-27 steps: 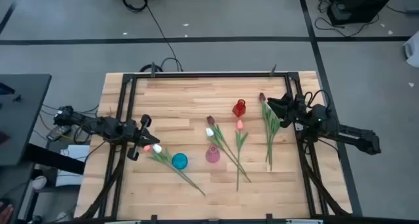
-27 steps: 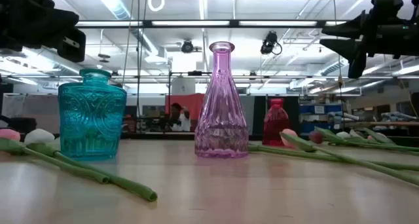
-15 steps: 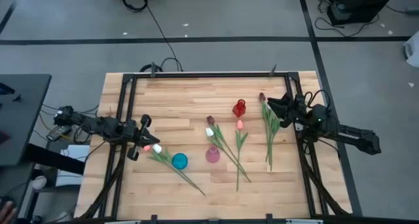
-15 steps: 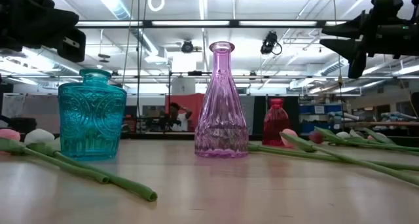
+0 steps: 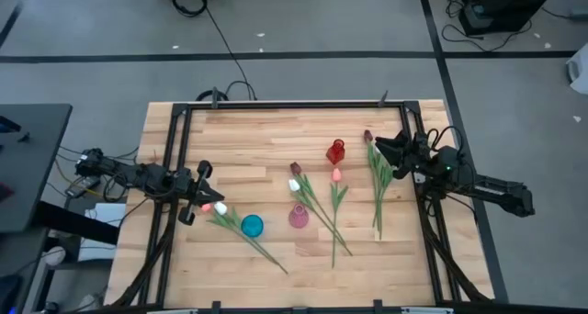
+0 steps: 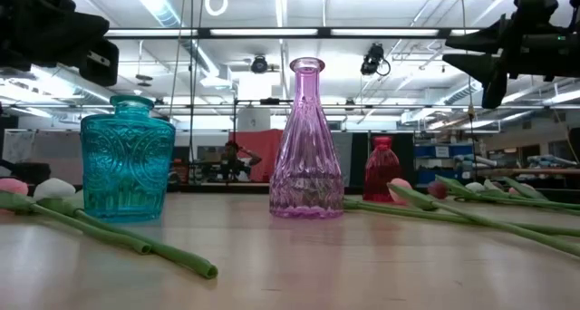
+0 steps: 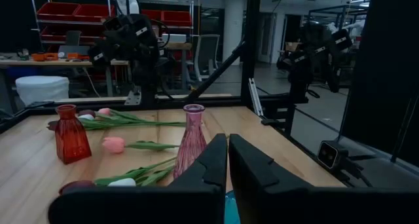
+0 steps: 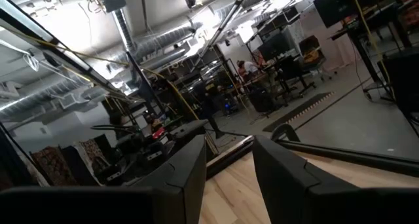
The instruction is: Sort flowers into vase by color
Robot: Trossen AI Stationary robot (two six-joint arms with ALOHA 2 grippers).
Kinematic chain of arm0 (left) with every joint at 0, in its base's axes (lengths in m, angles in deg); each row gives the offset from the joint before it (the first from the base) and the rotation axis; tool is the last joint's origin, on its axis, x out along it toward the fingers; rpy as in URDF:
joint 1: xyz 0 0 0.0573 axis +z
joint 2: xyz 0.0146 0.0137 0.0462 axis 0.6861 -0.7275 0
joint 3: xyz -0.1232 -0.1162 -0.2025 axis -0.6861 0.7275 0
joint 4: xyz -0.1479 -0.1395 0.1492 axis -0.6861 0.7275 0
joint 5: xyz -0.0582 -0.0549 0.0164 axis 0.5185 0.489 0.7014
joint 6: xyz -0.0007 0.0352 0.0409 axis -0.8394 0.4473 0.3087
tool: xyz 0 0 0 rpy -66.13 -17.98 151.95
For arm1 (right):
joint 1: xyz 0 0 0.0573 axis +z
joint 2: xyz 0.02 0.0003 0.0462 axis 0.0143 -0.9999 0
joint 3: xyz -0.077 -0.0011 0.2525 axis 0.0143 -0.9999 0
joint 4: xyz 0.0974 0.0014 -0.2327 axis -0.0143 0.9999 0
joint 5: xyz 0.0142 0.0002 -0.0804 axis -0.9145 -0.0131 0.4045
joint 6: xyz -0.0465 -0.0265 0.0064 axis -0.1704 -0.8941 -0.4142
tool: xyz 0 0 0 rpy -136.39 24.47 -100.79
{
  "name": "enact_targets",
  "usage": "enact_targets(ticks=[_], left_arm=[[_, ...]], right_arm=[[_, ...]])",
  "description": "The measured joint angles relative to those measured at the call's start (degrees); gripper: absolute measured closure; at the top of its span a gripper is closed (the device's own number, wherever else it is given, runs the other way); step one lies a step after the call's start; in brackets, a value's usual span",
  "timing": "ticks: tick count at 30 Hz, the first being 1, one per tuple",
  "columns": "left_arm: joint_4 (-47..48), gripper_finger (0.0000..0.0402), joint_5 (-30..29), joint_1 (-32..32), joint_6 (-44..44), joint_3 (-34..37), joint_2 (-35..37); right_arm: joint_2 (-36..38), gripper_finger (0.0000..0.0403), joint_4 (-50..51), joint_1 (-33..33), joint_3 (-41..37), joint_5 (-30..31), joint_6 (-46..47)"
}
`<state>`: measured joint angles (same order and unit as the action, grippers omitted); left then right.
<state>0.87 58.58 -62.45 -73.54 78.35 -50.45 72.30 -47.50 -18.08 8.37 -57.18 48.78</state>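
Note:
Several tulips lie flat on the wooden table (image 5: 257,130). A pink-headed and a white-headed pair (image 5: 217,207) lies at the left beside a teal vase (image 5: 252,225). A dark red (image 5: 295,168), a white (image 5: 294,184) and a pink one (image 5: 336,174) lie mid-table. Tulips with a dark red head (image 5: 367,135) lie at the right. A pink vase (image 5: 298,217) and a red vase (image 5: 335,151) stand upright. My left gripper (image 5: 204,195) is shut and empty, just left of the pink and white heads. My right gripper (image 5: 379,147) is open and empty, hovering beside the right tulips.
The black frame rails (image 5: 175,149) run along the table's left and right sides under both arms. In the low view the teal vase (image 6: 127,169), the pink vase (image 6: 306,142) and the red vase (image 6: 382,169) stand in a row. Bare wood lies along the far edge.

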Motion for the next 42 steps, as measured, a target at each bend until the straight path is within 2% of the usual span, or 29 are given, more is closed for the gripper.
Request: enact_targets(ticks=[35, 42], left_arm=[[-0.01, 0.038, 0.0, 0.02, 0.0, 0.0, -0.01], [-8.91, 0.038, -0.69, 0.0, 0.44, 0.0, -0.02]], right_arm=[[-0.01, 0.0264, -0.01, 0.01, 0.0, 0.0, 0.0], [0.0, 0.0264, 0.0, 0.01, 0.0, 0.0, 0.0]])
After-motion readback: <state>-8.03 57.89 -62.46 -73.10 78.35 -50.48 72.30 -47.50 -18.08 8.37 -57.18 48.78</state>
